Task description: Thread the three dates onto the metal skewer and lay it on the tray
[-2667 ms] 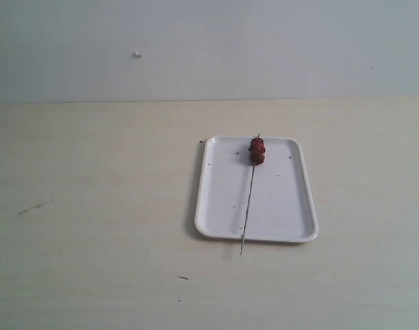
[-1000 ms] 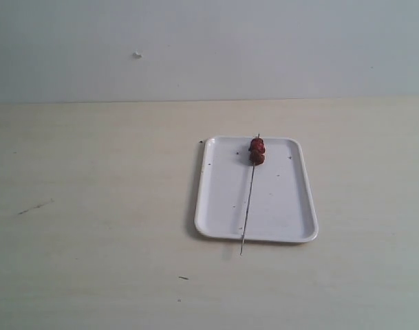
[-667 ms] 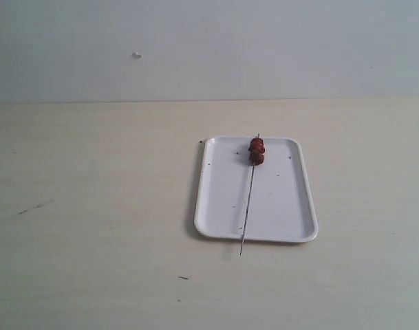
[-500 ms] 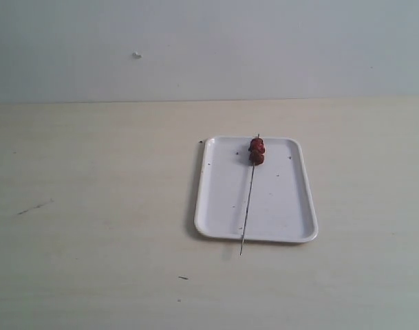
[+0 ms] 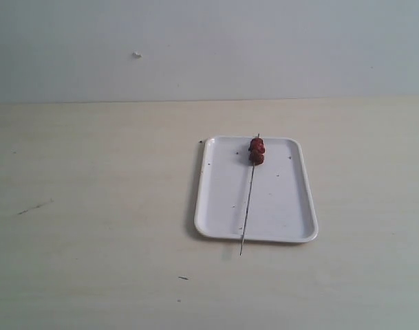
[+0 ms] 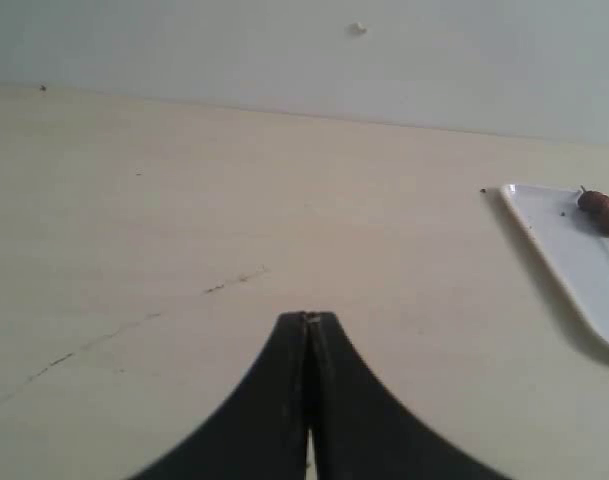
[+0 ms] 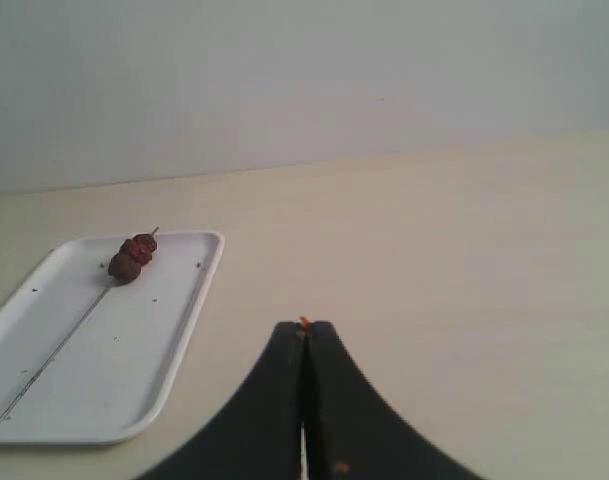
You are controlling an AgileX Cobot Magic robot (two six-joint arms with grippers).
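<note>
Three red-brown wrinkled dates (image 5: 257, 151): threaded, bunched together
Thin grey metal skewer (image 5: 248, 206): along flat white tray (image 5: 292, 206), bare end overhanging rim
Left gripper (image 6: 306, 322), right gripper (image 7: 304, 328): pressed together, empty

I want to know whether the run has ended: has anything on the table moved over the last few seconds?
Nothing has visibly changed. The metal skewer lies along the tray as before, with the dates bunched near its far end and its near tip past the rim. The left gripper and the right gripper are shut and away from the tray.
</note>
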